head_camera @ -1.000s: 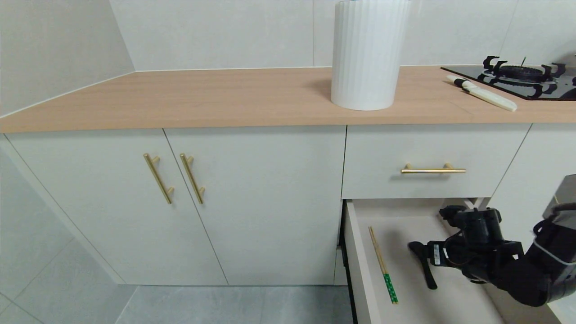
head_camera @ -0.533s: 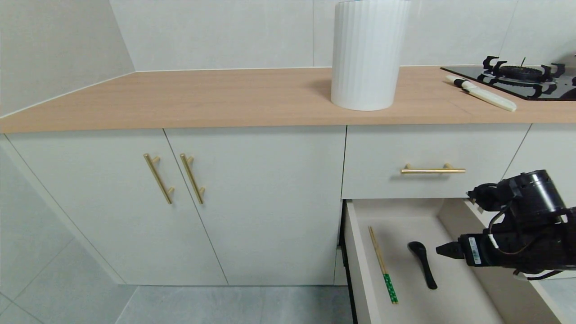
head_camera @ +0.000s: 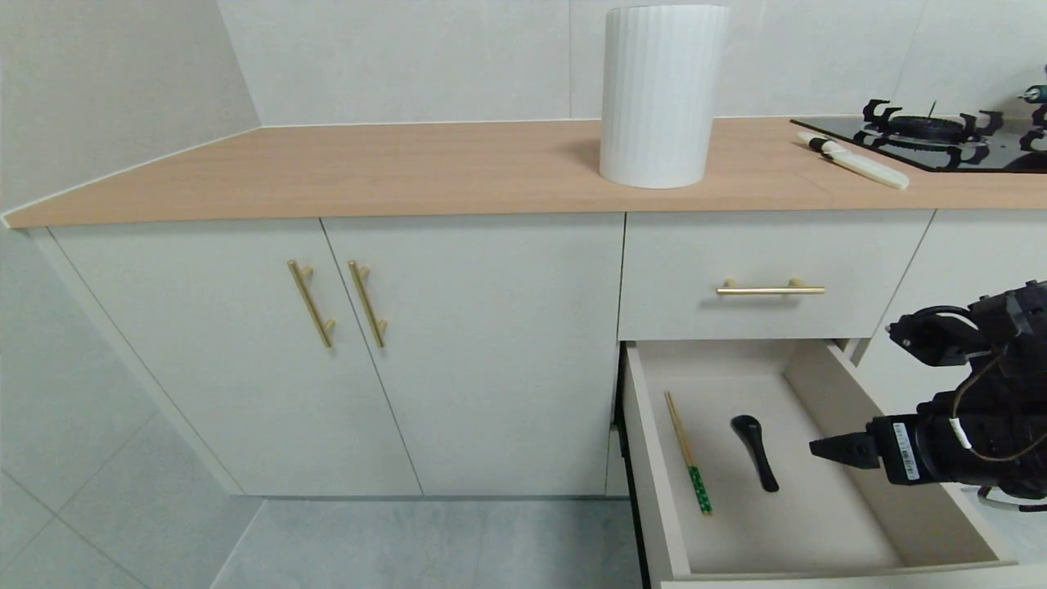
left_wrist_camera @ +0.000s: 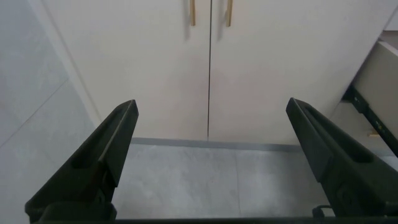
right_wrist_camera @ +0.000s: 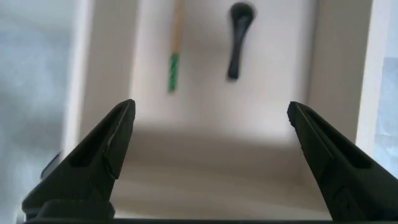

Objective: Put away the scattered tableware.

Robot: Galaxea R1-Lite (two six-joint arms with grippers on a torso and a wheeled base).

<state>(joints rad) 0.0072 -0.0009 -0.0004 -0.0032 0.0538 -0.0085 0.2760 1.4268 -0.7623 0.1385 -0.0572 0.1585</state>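
— Why do our left pincer and right pincer both gape wide, empty?
— The black spoon and chopsticks lie stowed in the open drawer. Closing the drawer likely comes next.

Open drawer: bare floor right of the spoon, chopsticks near left wall

Countertop: wood-grain finish, matt, smooth. Cabinet doors and drawer: off-white board, matt. Bar handles: gold-toned metal, satin. Canister: white, matt, vertically ribbed. Hob: black glass, glossy. Pan support: dull black metal. Spoon: black, smooth, slight sheen. Chopsticks: pale wood, green patterned ends. Wall tiles: smooth, low sheen. Floor tiles: grey, matt.
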